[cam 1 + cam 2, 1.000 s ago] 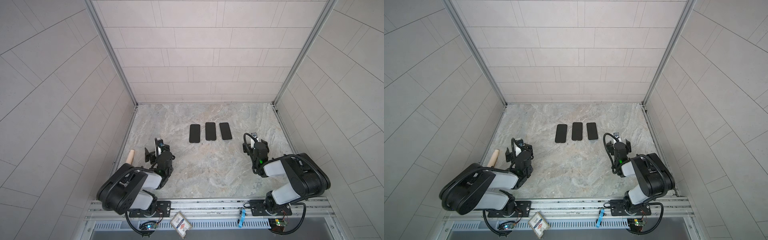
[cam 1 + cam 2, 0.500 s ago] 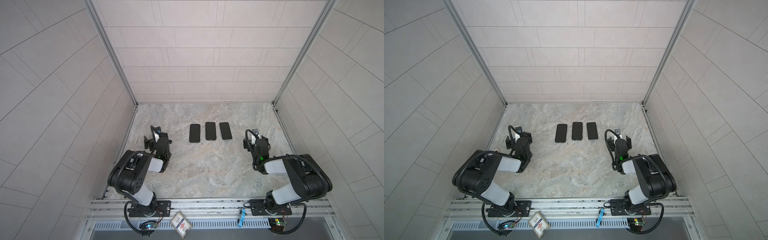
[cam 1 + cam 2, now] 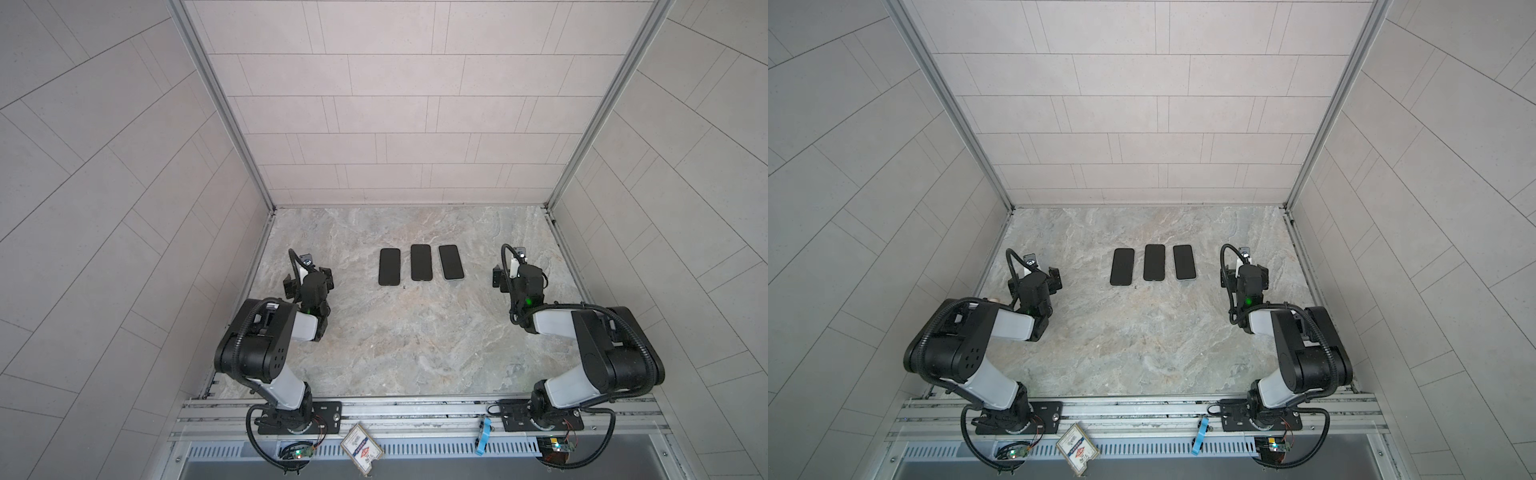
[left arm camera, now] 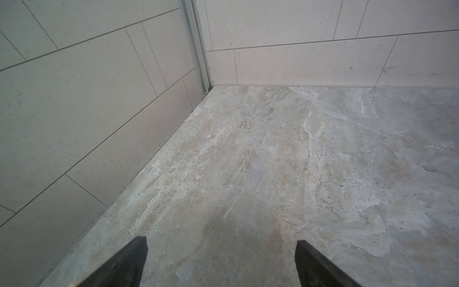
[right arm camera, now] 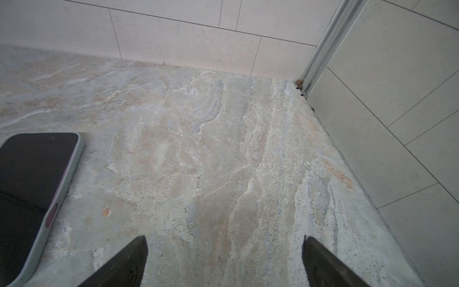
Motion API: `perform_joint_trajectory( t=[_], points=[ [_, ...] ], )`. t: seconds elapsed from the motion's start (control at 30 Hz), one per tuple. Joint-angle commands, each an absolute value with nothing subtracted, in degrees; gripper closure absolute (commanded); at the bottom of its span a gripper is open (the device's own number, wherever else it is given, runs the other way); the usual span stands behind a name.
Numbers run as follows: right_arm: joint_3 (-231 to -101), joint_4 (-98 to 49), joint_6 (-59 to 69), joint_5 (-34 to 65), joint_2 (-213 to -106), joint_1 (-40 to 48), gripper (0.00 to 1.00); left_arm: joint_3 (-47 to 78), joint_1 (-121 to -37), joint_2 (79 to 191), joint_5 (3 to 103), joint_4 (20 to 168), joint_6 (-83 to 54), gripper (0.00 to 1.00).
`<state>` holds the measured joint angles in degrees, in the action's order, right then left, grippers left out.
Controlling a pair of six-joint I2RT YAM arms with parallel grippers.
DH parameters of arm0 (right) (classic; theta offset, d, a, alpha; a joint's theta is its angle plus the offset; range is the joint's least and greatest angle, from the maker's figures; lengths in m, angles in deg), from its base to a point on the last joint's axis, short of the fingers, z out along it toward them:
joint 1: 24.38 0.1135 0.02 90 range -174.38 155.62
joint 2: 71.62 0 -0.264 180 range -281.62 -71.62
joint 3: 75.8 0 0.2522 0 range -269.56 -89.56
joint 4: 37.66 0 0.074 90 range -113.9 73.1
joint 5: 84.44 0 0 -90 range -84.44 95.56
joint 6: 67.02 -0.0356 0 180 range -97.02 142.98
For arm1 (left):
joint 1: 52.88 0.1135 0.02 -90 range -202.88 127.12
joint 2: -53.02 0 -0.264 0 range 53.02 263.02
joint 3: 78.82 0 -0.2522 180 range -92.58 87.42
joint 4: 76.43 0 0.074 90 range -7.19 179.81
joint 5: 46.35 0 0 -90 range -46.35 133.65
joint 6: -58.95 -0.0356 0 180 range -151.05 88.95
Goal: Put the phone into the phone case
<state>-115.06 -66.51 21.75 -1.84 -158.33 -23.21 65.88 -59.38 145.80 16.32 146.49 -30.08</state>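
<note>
Three dark slabs lie side by side mid-tabletop (image 3: 415, 340): left slab (image 3: 389, 267), middle slab (image 3: 421, 262), pale-rimmed right slab (image 3: 451, 262); which is phone or case, I cannot tell. Left gripper (image 4: 219, 242) and right gripper (image 5: 224, 238) flank them, jaws spread wide, holding nothing

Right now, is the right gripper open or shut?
Open. The right gripper shows two fingertips wide apart in its wrist view, with only table between them.
</note>
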Motion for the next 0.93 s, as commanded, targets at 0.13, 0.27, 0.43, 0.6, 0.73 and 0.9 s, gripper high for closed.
perform_joint_trajectory(
  t=[0.13,0.27,0.43,0.6,0.73,0.9],
  points=[
    [-114.8,-64.5,20.7,-0.5,-158.3,-22.7,0.00,65.4,-59.2,144.7,18.1,145.5,-29.2,0.00],
    [-114.5,-64.8,20.9,-1.6,-158.1,-22.2,0.00,65.4,-59.2,144.7,18.1,145.4,-29.2,0.00],
    [-114.6,-64.8,20.9,-1.6,-158.2,-22.2,0.00,65.3,-59.2,144.6,18.1,145.4,-29.1,0.00],
    [-114.6,-64.8,21.0,-1.6,-158.2,-22.2,0.00,65.3,-59.2,144.7,18.1,145.5,-29.1,0.00],
    [-115.4,-63.9,20.5,-1.0,-158.7,-22.5,0.00,65.4,-59.2,144.7,18.1,145.4,-29.2,0.00],
    [-114.6,-64.8,20.7,-1.2,-158.1,-22.5,0.00,65.4,-59.2,144.7,18.1,145.5,-29.2,0.00]
  ],
)
